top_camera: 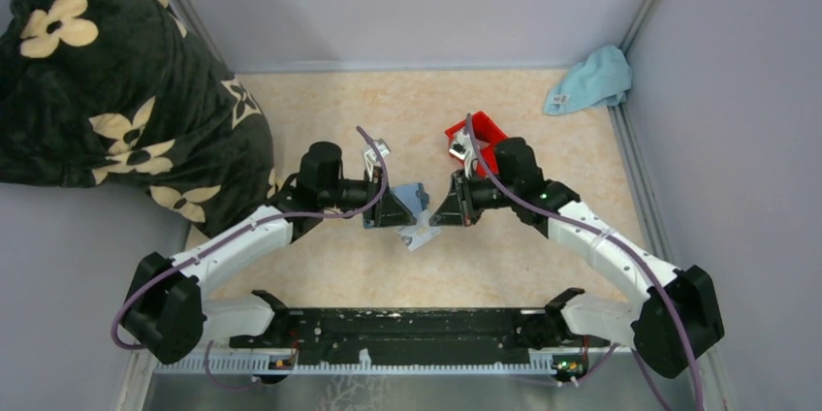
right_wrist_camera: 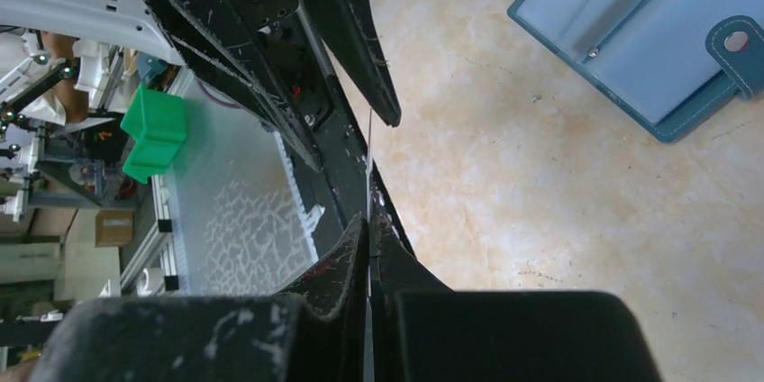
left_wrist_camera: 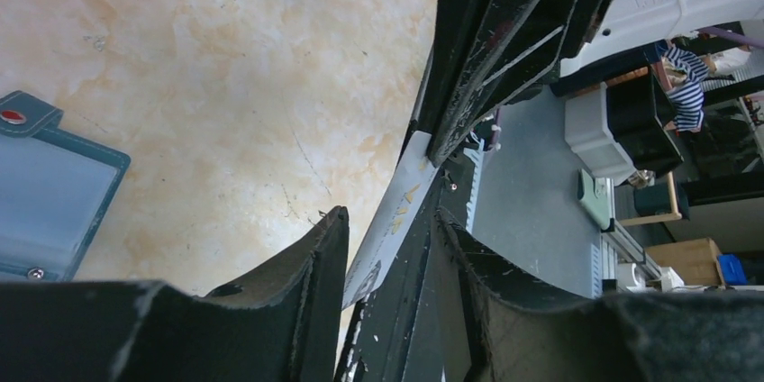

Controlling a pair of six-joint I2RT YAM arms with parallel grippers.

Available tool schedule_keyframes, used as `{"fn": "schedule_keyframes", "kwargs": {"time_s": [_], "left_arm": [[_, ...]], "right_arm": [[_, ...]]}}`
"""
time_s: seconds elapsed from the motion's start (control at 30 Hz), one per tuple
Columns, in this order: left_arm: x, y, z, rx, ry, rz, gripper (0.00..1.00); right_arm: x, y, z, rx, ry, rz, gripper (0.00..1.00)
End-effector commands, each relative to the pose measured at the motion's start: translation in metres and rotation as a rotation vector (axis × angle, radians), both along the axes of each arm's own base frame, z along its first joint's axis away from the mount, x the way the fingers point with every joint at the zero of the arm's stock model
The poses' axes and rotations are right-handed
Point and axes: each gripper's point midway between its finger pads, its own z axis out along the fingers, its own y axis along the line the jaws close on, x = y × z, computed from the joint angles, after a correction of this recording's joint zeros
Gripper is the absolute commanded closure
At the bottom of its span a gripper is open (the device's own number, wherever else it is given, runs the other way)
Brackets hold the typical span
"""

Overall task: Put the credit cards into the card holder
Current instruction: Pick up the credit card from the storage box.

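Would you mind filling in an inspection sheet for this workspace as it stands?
Surface: beige marbled tabletop, fine scratches and specks.
Job's things: card holder lies open and flat on the tabletop; one credit card is held up between the two grippers, near the holder; no other cards seen.
Clutter: red bin beside the right arm; light blue cloth in the far right corner; black floral blanket at far left.
Grippers: right gripper shut on the card; left gripper open, with a finger on either side of the card.
Cables: purple cables run along both arms; no snag seen.
Surroundings: plain walls on three sides.
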Motion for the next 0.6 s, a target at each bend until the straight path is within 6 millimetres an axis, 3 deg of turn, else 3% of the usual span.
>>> {"fn": "schedule_keyframes", "kwargs": {"time_s": [0.0, 0.3, 0.57], "left_arm": [[-0.011, -0.001, -0.003, -0.012, -0.014, -0.078, 0.55], [-0.011, -0.002, -0.013, 0.023, 0.008, -0.094, 0.66], [-0.009, -0.003, -0.021, 0.047, 0.025, -0.087, 0.88]], "right_arm": [[0.005, 0.01, 0.016, 0.057, -0.058, 0.041, 1.0], [0.01, 0.015, 0.015, 0.059, -0.052, 0.059, 1.0], [0.016, 0.013, 0.015, 0.067, -0.047, 0.058, 1.0]]}}
